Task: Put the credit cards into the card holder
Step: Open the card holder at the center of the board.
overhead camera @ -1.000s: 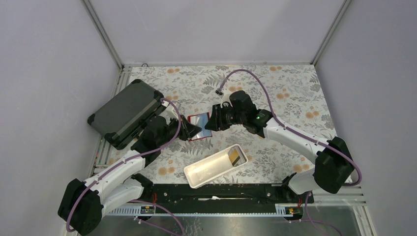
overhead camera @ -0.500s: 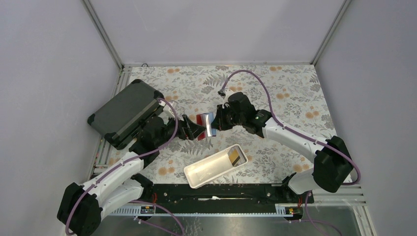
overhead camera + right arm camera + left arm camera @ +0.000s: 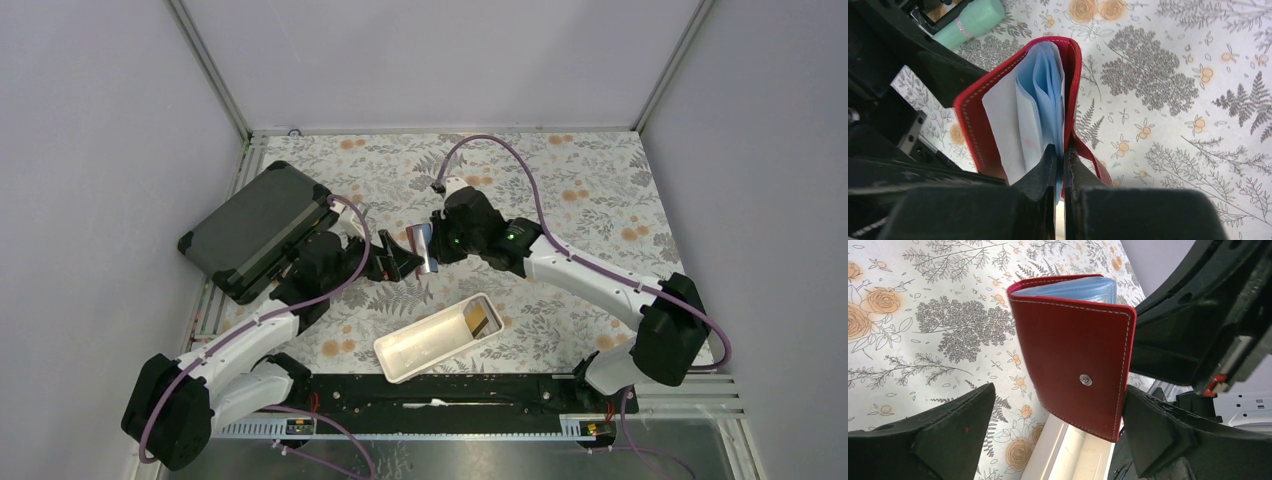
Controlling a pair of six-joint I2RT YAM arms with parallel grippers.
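The red card holder (image 3: 416, 243) hangs upright and half open above the mat, snap side (image 3: 1073, 365) toward the left wrist camera. Light blue sheets (image 3: 1044, 95) fan out between its covers; I cannot tell whether they are credit cards or sleeves. My right gripper (image 3: 1064, 152) is shut on the card holder's edge, pinching a blue sheet against the red cover (image 3: 993, 115). My left gripper (image 3: 1058, 390) stands open, one finger (image 3: 953, 432) on each side of the holder and apart from it. A yellow-brown credit card (image 3: 481, 319) leans in the white tray's right end.
The long white tray (image 3: 430, 343) lies just in front of both grippers and below the holder (image 3: 1073, 452). A big dark grey hard case (image 3: 258, 230) sits at the mat's left edge, beside the left arm. Flowered mat stretches behind and to the right.
My left gripper has opened and let go of the card holder. My right gripper has shut on it and turned slightly.
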